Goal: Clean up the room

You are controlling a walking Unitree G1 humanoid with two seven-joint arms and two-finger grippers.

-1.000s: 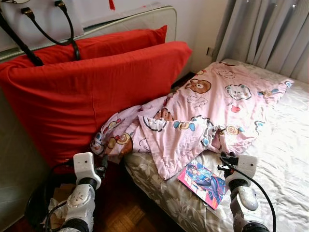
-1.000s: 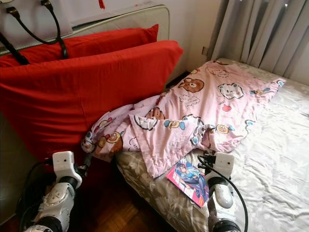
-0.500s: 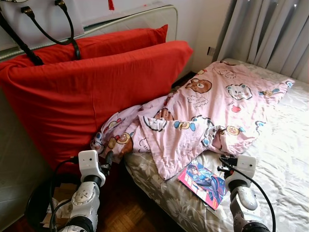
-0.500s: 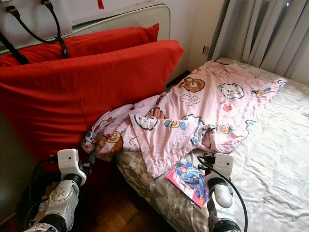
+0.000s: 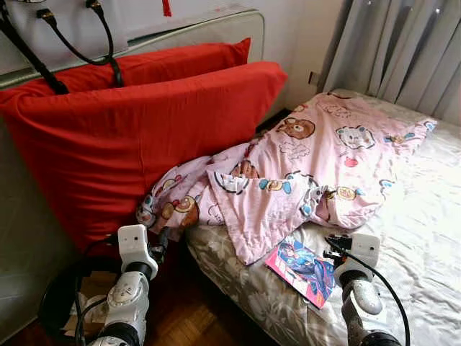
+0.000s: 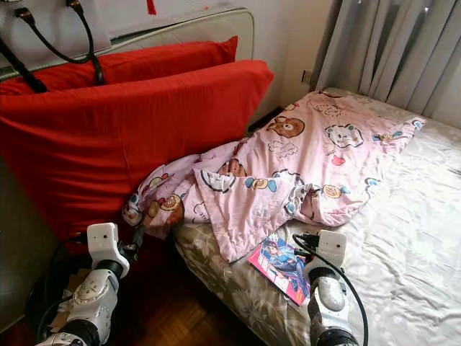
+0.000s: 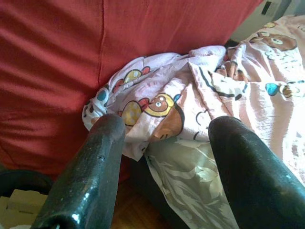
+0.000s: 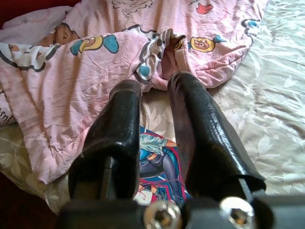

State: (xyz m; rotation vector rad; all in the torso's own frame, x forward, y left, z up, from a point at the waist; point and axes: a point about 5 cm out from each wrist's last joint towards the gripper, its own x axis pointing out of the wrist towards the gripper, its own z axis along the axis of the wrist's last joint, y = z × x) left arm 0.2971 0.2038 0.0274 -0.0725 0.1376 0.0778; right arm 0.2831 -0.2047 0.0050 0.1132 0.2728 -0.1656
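Observation:
A crumpled pink cartoon blanket (image 5: 302, 166) lies across the bed (image 5: 425, 238), one end hanging over the bed's corner beside two big red pillows (image 5: 122, 137). A colourful comic magazine (image 5: 302, 268) lies flat on the bed's near edge. My left gripper (image 5: 160, 241) is low by the bed's corner, open, aimed at the blanket's hanging end (image 7: 157, 105) and a short way from it. My right gripper (image 8: 155, 83) hovers over the magazine (image 8: 155, 164); its fingers stand a narrow gap apart with nothing between them.
Grey curtains (image 5: 403, 50) hang behind the bed. A white bag with black handles (image 5: 72, 50) is above the pillows against the headboard. Dark wood floor (image 5: 187, 317) shows between my arms, with black cables (image 5: 57, 303) at the lower left.
My left arm has shifted a little right, closer to the bed's corner and the blanket's hanging end. The right arm has barely moved.

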